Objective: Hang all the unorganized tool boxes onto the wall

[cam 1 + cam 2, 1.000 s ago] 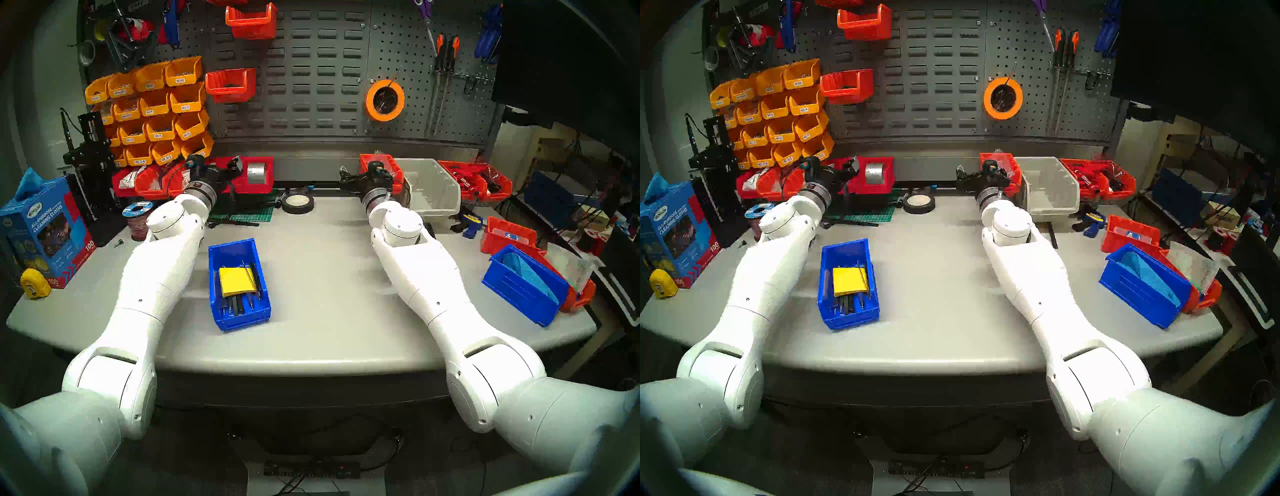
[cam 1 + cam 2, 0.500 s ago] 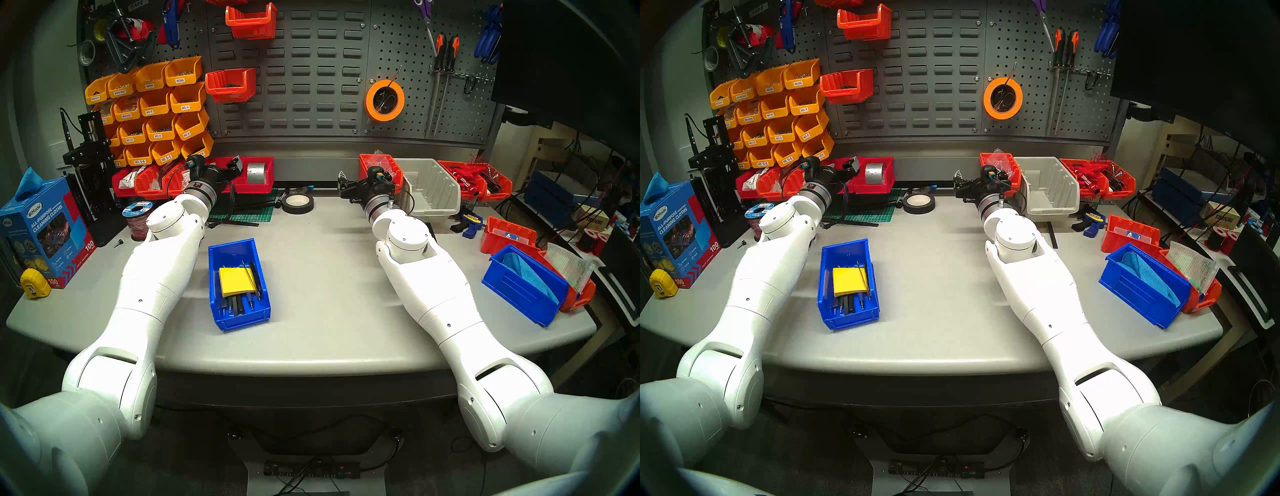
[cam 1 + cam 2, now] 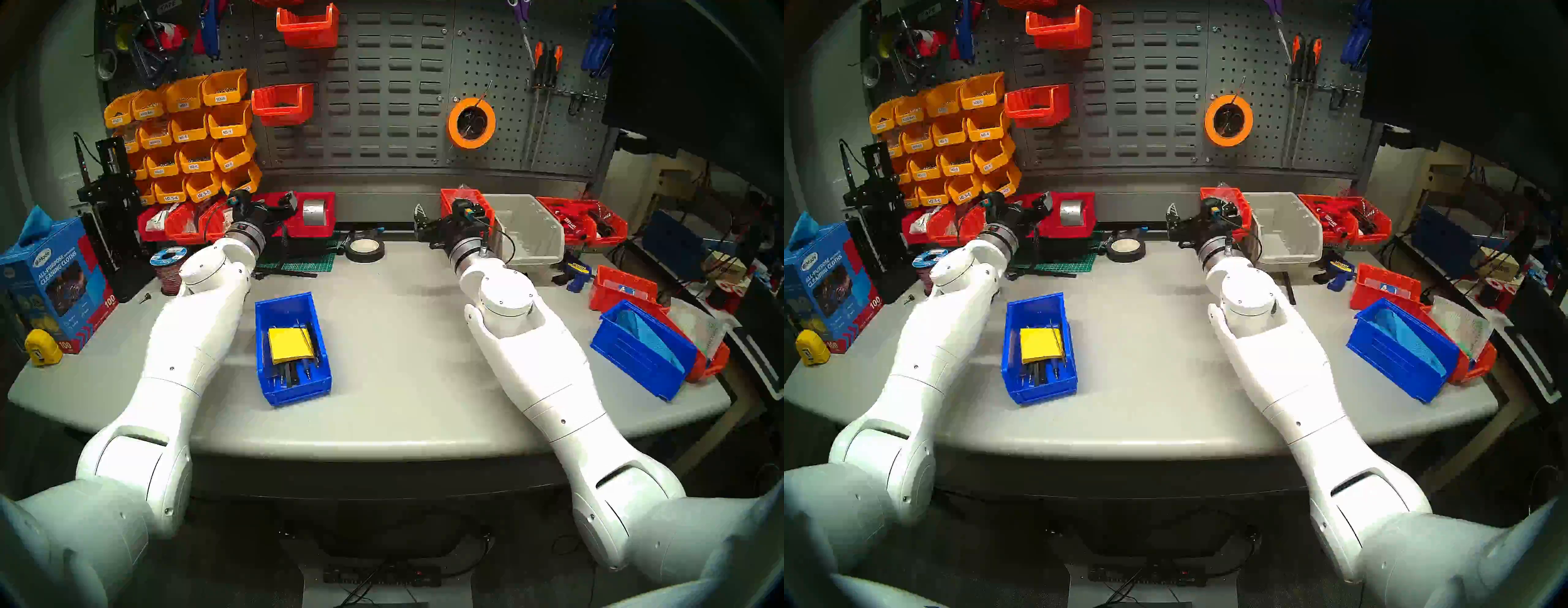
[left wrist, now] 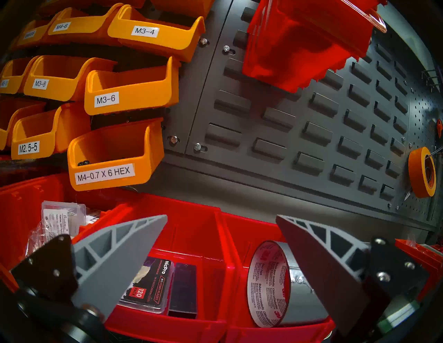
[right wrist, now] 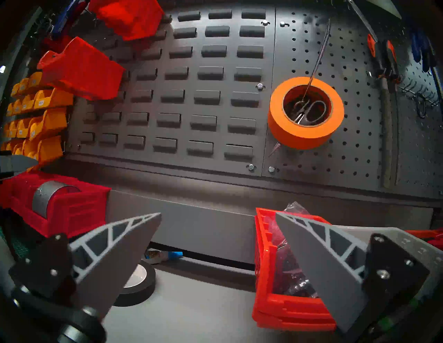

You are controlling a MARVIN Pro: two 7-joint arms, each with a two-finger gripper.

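Both arms reach out over the bench toward the back panel, and neither holds anything. The left gripper (image 4: 221,216) hangs with its jaws spread wide above a row of red bins at the foot of the wall (image 3: 382,106); directly under it one red bin (image 4: 191,321) holds a pack of hobby blades, and the next one holds a roll of duct tape (image 4: 271,285). The right gripper (image 5: 218,215) is just as wide open and empty, pointing at the pale bottom rail, with a small red bin (image 5: 287,309) full of plastic bags just below its right finger and a black tape roll (image 5: 136,285) beneath its left one.

On the bench (image 3: 403,361), between the two forearms, sits a blue bin (image 3: 292,348) with a yellow notepad (image 3: 290,344) and pens inside, well clear of both grippers. Far out at the right edge a second blue bin (image 3: 640,352) stands at an angle with a blue cloth in it, with red-orange bins behind it.

Three red-orange bins already hang on the slotted panel: two high up (image 3: 307,25), one lower (image 3: 282,104) beside the block of yellow bins (image 3: 186,136). An orange tape roll (image 3: 471,123) hangs on the pegboard to the right.
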